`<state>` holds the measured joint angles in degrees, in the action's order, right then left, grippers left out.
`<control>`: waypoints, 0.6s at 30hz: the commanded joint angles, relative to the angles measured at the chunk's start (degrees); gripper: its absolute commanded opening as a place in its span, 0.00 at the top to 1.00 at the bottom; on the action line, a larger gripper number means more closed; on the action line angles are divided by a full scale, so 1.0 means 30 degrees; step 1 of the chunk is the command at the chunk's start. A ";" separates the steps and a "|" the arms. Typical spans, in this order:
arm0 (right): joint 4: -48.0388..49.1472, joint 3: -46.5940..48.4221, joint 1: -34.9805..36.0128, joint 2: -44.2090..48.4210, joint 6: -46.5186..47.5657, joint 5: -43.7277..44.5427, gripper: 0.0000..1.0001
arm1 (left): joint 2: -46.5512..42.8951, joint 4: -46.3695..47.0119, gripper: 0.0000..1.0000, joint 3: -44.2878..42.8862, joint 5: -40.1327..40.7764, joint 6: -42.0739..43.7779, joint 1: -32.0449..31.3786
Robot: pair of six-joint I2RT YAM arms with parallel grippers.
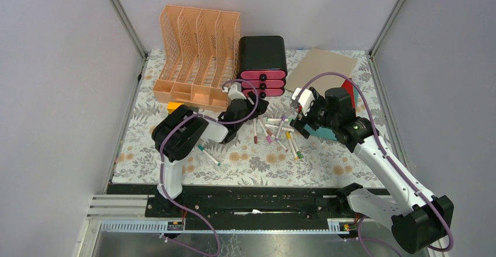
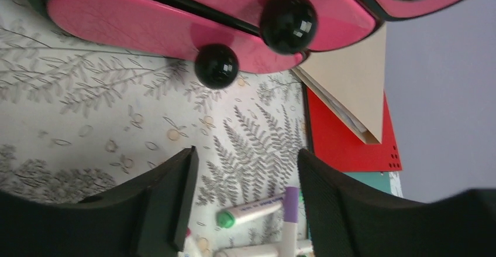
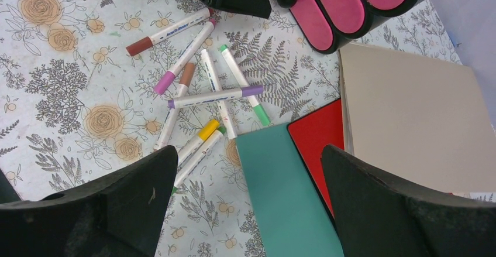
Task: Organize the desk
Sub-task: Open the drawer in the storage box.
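While I am reaching both arms out over it, bench (image 1: pixel 327 169): it is lying flat under everything, wearing a pale cloth of grey ferns and tan flowers and running out to the grey walls on three sides.
file rack (image 1: pixel 196 52): orange and slotted, it is standing upright at the far left of the bench.
drawer box (image 1: pixel 262 49): black with three pink fronts, it is standing just beside the file rack on its right, its knobs facing my arms.
tan board (image 1: pixel 324 64): it is lying flat at the far right, partly covering a red sheet (image 1: pixel 350 90).
teal sheet (image 3: pixel 286 204): it is lying flat against the red sheet's edge, nearer to me.
right claw (image 3: pixel 250 157): I am holding it spread wide and empty, hovering over the teal sheet's corner and the edge of the markers.
left claw (image 2: pixel 245 169): I am holding its fingers apart with nothing between them, pointing at the lowest pink front, whose black knob (image 2: pixel 216 65) is sitting just ahead.
markers (image 1: pixel 278 133): they are lying criss-crossed in a loose heap mid-bench between my two claws, showing purple, green, brown and yellow caps.
stray marker (image 1: pixel 207 154): it is lying apart from the heap, beside my left arm.
yellow block (image 1: pixel 174 107): it is sitting by the file rack's near corner, too small for me to tell more.
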<state>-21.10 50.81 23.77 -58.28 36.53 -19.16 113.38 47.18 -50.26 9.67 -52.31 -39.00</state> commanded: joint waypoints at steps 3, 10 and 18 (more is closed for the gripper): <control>0.0597 0.0006 -0.0121 0.0300 0.0271 0.0060 0.00 | 0.0890 0.1631 0.43 -0.0940 0.0210 -0.0598 0.0910; 0.0587 -0.0057 -0.0081 0.0213 0.0317 0.0074 0.00 | 0.1853 0.1581 0.49 -0.1784 -0.0182 -0.0426 0.1132; 0.0582 -0.0088 -0.0105 0.0099 0.0361 0.0043 0.00 | 0.2682 0.1555 0.49 -0.2846 -0.0679 -0.0447 0.1450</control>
<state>-21.10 50.78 23.73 -58.28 37.08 -19.09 120.09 48.16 -55.79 8.80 -53.63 -35.42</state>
